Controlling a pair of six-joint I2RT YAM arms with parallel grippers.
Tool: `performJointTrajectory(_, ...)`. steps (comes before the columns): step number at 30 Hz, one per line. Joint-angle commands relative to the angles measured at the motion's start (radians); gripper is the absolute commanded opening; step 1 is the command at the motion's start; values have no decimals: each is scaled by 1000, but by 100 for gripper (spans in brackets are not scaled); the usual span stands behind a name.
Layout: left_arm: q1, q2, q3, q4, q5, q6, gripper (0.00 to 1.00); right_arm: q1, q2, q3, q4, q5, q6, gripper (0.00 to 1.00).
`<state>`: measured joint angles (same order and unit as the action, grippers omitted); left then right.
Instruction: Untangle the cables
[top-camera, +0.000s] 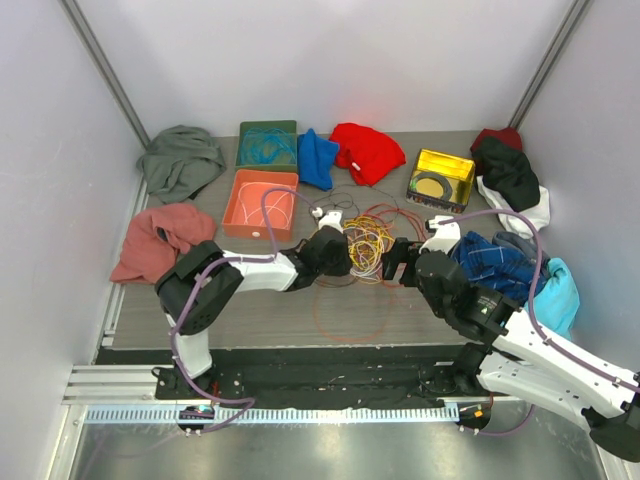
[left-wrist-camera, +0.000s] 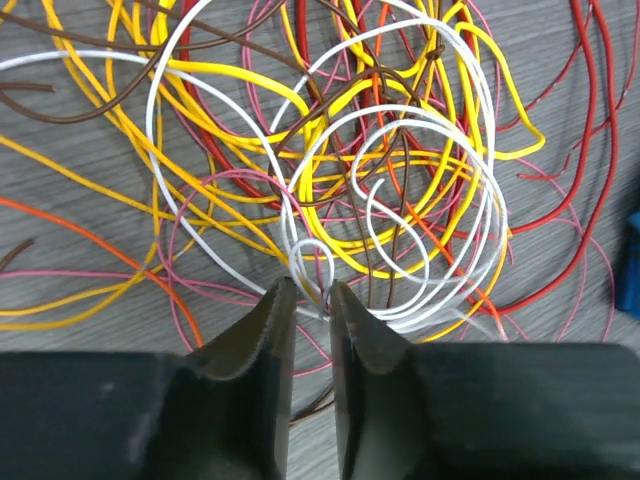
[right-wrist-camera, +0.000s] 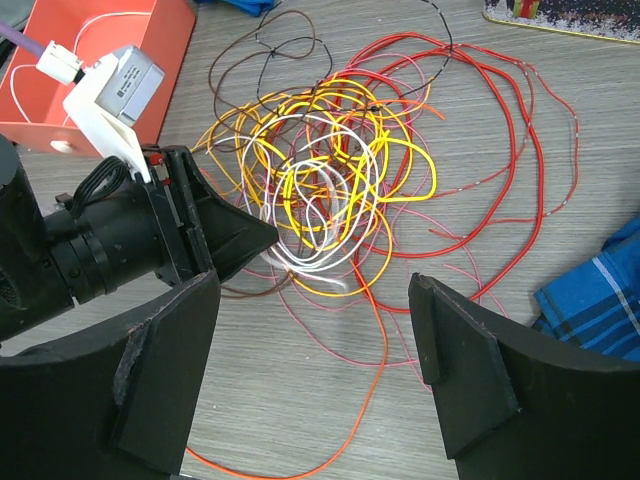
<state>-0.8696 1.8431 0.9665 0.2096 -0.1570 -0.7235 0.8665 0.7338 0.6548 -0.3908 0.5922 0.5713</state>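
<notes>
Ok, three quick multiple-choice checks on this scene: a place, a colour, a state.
1. Where does the tangle of thin coloured cables lie?
A. in an orange plastic tray
B. on the grey table top
C. on a red cloth

2. What colour is the thin wire loop at the left claw tips?
A. white
B. blue
C. green

3. How is the right claw?
A. shut on a red cable
B. wide open, holding nothing
C. shut on blue cloth

Key:
1 B: the heap lies straight on the table.
2 A: a white loop runs in between the tips.
3 B: its fingers stand far apart, with nothing gripped.
</notes>
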Motion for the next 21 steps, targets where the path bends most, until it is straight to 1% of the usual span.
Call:
performJointTrajectory(1, 6, -56, 8, 22, -12, 29, 14, 2, -1, -3, 15, 41, 4, 85)
performJointTrajectory(2, 4, -79, 5, -10, -10, 39, 8, 2, 1, -3, 17, 41, 2, 84)
performJointTrajectory(3, 3, -140, 0, -22, -9, 53, 0, 2, 3, 0, 17, 41, 4, 85)
performJointTrajectory(5, 3, -206, -14, -74, -24, 62, 0, 0, 6, 2, 15, 41, 4, 85)
performJointTrajectory(6, 4, -278, -8, -99, -27, 79, 0, 2, 9, 2, 18, 41, 4, 85)
performJointTrajectory(8, 3, -346, 9, -154, -18, 105, 0, 2, 13, 0, 23, 38, 2, 85)
performJointTrajectory(9, 4, -404, 40, -214, -18, 119, 0, 2, 19, -1, 29, 38, 2, 85)
performJointTrajectory(13, 4, -525, 138, -377, -15, 205, 0, 0, 38, -6, 61, 26, 9, 86)
performJointTrajectory(15, 4, -553, 213, -439, -32, 239, 0, 2, 39, -9, 88, 14, 19, 86)
performJointTrajectory(16, 4, -568, 240, -500, -42, 272, 0, 2, 35, -11, 101, 8, 21, 86)
performJointTrajectory(19, 4, -587, 336, -576, -68, 326, 0, 0, -8, -21, 174, -43, 9, 86)
performJointTrajectory(21, 4, -591, 386, -596, -85, 349, 0, 0, -36, -35, 237, -97, -16, 86)
